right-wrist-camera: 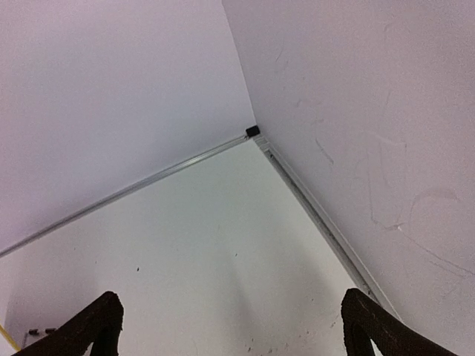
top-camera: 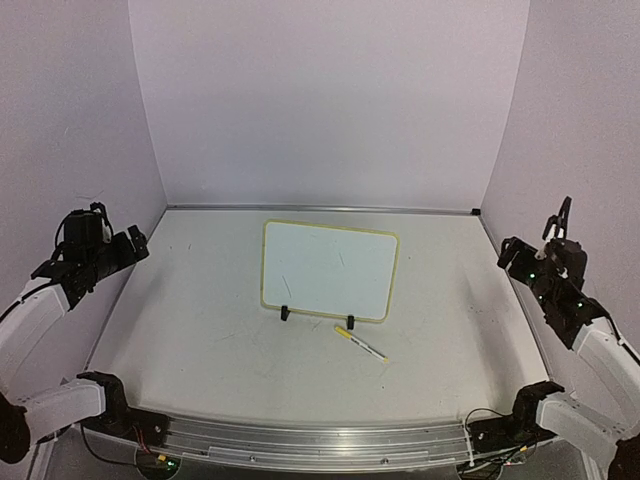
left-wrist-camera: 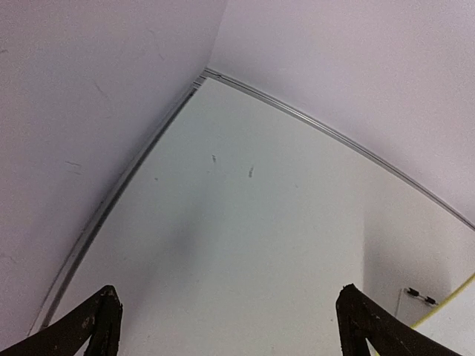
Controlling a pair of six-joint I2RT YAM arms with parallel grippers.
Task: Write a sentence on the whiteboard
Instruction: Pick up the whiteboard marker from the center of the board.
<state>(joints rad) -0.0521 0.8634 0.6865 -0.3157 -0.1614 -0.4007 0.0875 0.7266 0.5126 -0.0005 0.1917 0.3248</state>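
Observation:
The whiteboard (top-camera: 330, 270), white with a pale yellow frame and two black clip feet, lies at the middle of the table. Its face shows only a few faint strokes, and no sentence can be read. A yellow-and-white marker (top-camera: 361, 344) lies on the table just in front of the board's right foot. My left gripper (top-camera: 128, 243) is open and empty, raised at the far left by the wall, and its view (left-wrist-camera: 226, 326) catches the board's yellow frame (left-wrist-camera: 445, 306). My right gripper (top-camera: 558, 222) is open and empty, raised at the far right (right-wrist-camera: 230, 326).
Lilac walls close the table on the left, back and right, with a metal rail (top-camera: 320, 208) along the back edge. A small black block (right-wrist-camera: 252, 131) sits in the back right corner. An aluminium bar with cables (top-camera: 310, 435) runs along the near edge.

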